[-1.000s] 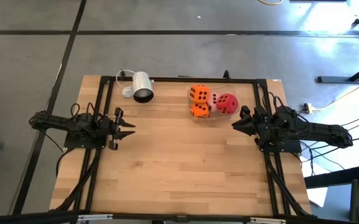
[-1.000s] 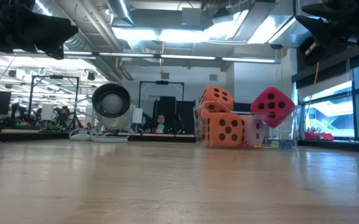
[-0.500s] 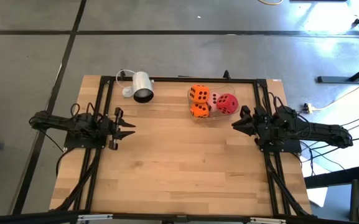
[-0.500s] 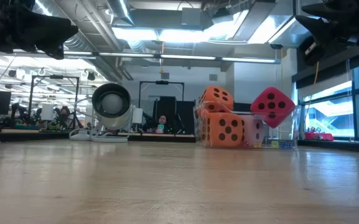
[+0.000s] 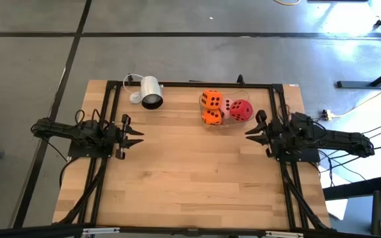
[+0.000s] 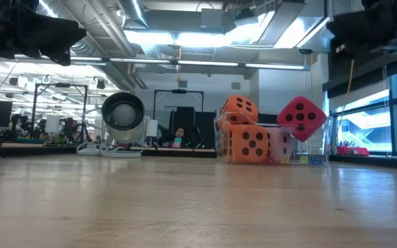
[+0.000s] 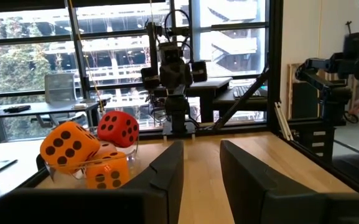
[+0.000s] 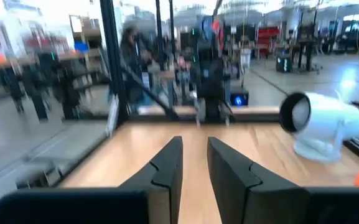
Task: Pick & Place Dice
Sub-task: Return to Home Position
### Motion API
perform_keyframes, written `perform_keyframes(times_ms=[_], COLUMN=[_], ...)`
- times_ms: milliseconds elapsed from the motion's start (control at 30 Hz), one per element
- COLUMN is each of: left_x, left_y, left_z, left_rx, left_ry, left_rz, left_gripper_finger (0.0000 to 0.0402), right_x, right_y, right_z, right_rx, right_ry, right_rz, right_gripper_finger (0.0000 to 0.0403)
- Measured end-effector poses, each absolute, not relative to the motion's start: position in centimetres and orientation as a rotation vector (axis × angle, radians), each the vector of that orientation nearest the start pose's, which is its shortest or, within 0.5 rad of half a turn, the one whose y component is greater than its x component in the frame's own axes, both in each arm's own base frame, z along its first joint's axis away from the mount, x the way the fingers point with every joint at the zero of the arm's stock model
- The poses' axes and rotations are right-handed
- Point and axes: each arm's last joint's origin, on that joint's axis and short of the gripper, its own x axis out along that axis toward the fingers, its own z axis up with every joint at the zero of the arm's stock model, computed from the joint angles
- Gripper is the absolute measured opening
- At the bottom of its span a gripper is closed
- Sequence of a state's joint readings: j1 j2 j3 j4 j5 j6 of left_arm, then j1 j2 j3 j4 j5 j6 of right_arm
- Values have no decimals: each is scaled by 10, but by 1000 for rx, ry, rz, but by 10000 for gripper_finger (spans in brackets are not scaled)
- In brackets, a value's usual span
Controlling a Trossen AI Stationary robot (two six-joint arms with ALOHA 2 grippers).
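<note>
Dice [image 5: 223,108] heaped in the clear bin [image 6: 320,146].
Left arm [image 5: 78,135] and right arm [image 5: 312,139] flank the tabletop [image 5: 190,178], jaws released, empty.

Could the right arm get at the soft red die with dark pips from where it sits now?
Probably yes. The soft red die sits high in the clear plastic bin, nothing over it, on the side nearest the open right gripper; only bare wooden table lies between gripper and bin.

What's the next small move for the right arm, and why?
Probably settle the right gripper at its table side, mirroring the left gripper: both are open and empty, and all four dice sit in the clear bin, so nothing remains to pick.
</note>
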State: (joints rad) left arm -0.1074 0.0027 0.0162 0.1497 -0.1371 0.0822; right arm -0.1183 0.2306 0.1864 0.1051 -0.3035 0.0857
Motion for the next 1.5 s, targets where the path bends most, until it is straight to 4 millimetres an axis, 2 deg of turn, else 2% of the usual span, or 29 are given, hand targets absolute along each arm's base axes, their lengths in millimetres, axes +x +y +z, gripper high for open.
perform_keyframes(times_ms=[233, 467, 1500], left_x=[95, 95, 95], left_y=[-6, -6, -6], left_z=[183, 183, 183], left_rx=[65, 63, 64], left_ry=[-160, -160, -160], left_rz=[36, 36, 36], left_gripper_finger=[98, 102, 98], right_x=[107, 108, 108], right_y=[-4, -4, -4], right_z=[205, 202, 202], right_rx=[24, -44, -28], right_ry=[85, 104, 106], right_rz=[184, 189, 188], right_gripper_finger=[74, 74, 75])
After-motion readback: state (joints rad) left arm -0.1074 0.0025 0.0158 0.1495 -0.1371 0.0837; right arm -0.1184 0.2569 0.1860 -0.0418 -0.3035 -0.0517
